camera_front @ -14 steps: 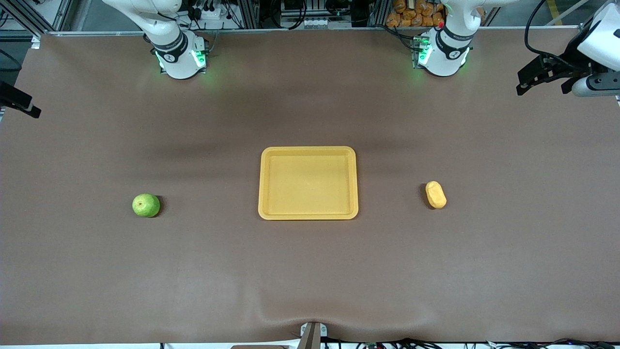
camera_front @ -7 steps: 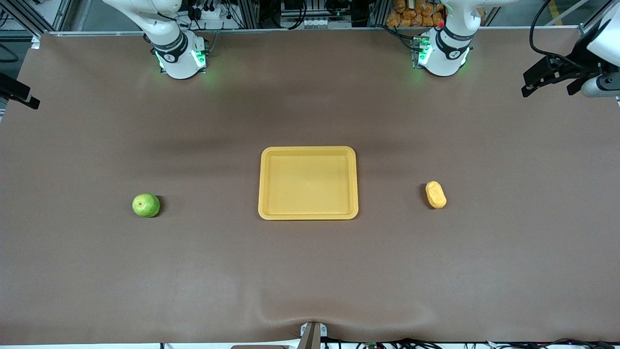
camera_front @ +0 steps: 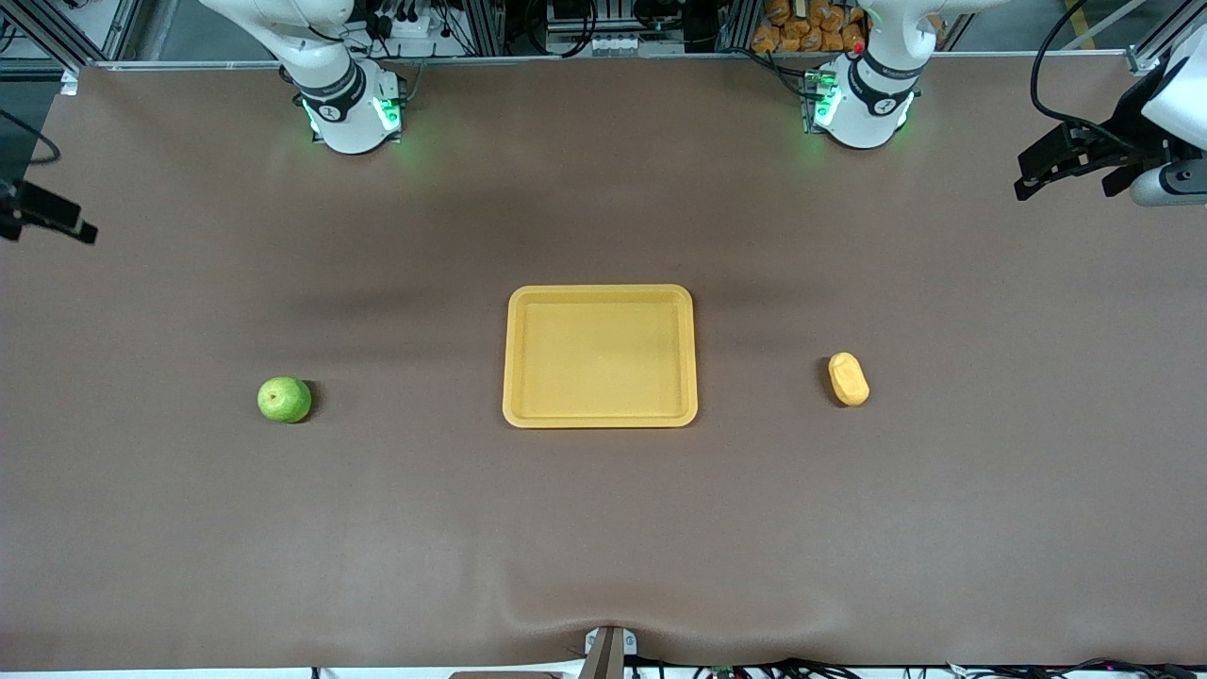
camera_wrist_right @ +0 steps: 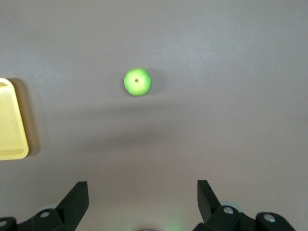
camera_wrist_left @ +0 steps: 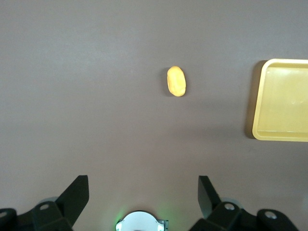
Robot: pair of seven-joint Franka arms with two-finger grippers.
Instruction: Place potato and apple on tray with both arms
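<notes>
The empty yellow-orange tray [camera_front: 600, 356] lies mid-table. The green apple [camera_front: 284, 399] rests toward the right arm's end and the oblong potato [camera_front: 849, 378] toward the left arm's end, both apart from the tray. My left gripper [camera_front: 1066, 179] hangs high over its end of the table, open and empty. In the left wrist view, its fingers [camera_wrist_left: 143, 192] frame bare cloth, with the potato [camera_wrist_left: 176, 81] and the tray [camera_wrist_left: 284, 106] farther off. My right gripper [camera_front: 42, 215] hangs at the table's edge, open [camera_wrist_right: 143, 192], with the apple [camera_wrist_right: 137, 82] and a tray corner [camera_wrist_right: 10, 125] in its view.
Both arm bases [camera_front: 349, 108] [camera_front: 863, 104] stand along the table edge farthest from the front camera. A small clamp [camera_front: 608, 651] sits at the nearest edge, where the brown cloth [camera_front: 603, 528] puckers a little.
Both grippers have shifted slightly over their ends of the table. The apple, potato and tray have not moved.
</notes>
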